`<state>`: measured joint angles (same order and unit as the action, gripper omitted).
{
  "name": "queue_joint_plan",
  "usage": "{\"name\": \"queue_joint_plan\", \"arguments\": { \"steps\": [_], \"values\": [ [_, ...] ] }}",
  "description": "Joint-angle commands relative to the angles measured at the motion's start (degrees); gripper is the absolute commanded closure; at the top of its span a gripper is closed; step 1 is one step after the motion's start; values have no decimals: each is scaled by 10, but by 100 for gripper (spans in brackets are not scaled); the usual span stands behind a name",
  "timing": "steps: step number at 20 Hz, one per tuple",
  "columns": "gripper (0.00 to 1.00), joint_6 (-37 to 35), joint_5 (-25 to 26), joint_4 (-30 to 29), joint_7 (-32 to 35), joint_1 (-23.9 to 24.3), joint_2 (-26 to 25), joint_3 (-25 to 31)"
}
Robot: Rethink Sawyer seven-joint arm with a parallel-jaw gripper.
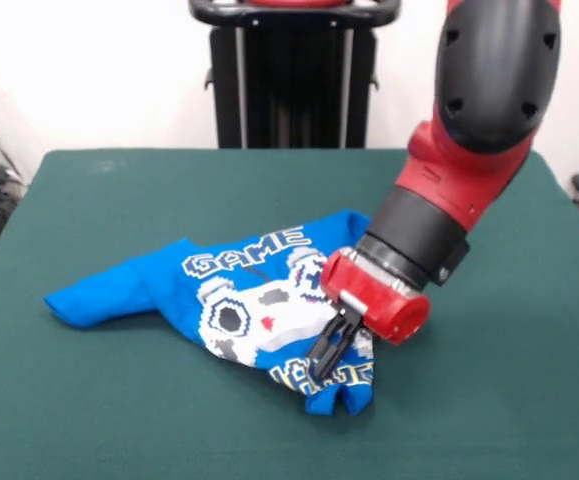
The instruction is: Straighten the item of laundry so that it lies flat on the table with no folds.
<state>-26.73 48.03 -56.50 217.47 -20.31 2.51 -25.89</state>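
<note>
The light, floppy T-shirt lies bunched on the table; the gripper pinches its near-right hem, a sensible corner to pull.

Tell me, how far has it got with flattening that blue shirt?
Not far, it seems. The shirt is already on the table with its print facing up, and one sleeve lies stretched out to the side. The gripper is down at the bunched lower edge, apparently pinching cloth there, though I cannot be sure. Left to do: the body is crumpled and folded over itself, so most of the spreading remains.
</note>
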Motion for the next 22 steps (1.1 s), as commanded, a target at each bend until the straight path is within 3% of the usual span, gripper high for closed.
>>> {"name": "queue_joint_plan", "arguments": {
  "steps": [1,8,12,17,22],
  "values": [
    [100,81,-42,-77,271,-51,14,-69],
    [100,117,-79,-94,288,-80,8,-120],
    [100,100,-87,-38,381,-102,-95,-184],
    [100,78,-117,2,390,-101,-159,-213],
    [100,26,-124,55,451,-101,-248,-271]
  ]
}}
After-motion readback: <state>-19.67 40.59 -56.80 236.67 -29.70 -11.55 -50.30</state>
